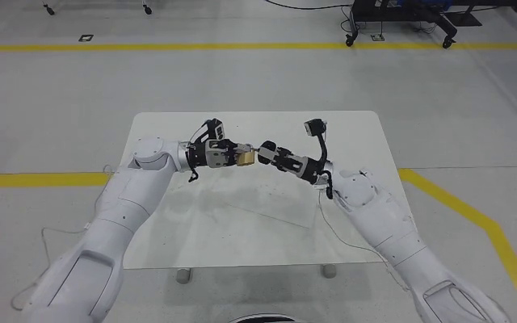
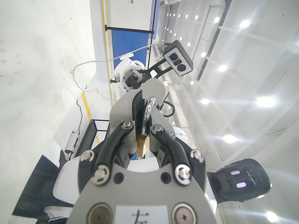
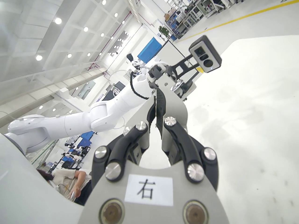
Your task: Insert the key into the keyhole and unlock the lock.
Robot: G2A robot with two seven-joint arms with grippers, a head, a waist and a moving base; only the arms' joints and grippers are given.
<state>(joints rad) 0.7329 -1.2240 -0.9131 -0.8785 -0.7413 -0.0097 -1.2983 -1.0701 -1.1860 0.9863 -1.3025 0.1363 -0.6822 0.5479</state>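
Note:
A small brass padlock (image 1: 245, 158) hangs above the middle of the white table (image 1: 339, 226), between the two gripper tips. My left gripper (image 1: 236, 152) comes from the left and is shut on the padlock (image 2: 143, 144), whose brass body sits between its fingers. A silver metal piece (image 2: 149, 107), seemingly the key, runs from the lock toward the other arm. My right gripper (image 1: 260, 153) faces it from the right, tip against the lock. In the right wrist view its fingers (image 3: 161, 108) are pressed together, and the key between them is hidden.
Both arms hover over the table's far half, wrists pointing at each other. The table's front and right parts lie bare. Yellow floor lines (image 1: 242, 46) run behind the table, and a black wheeled cart (image 1: 404, 16) stands far back right.

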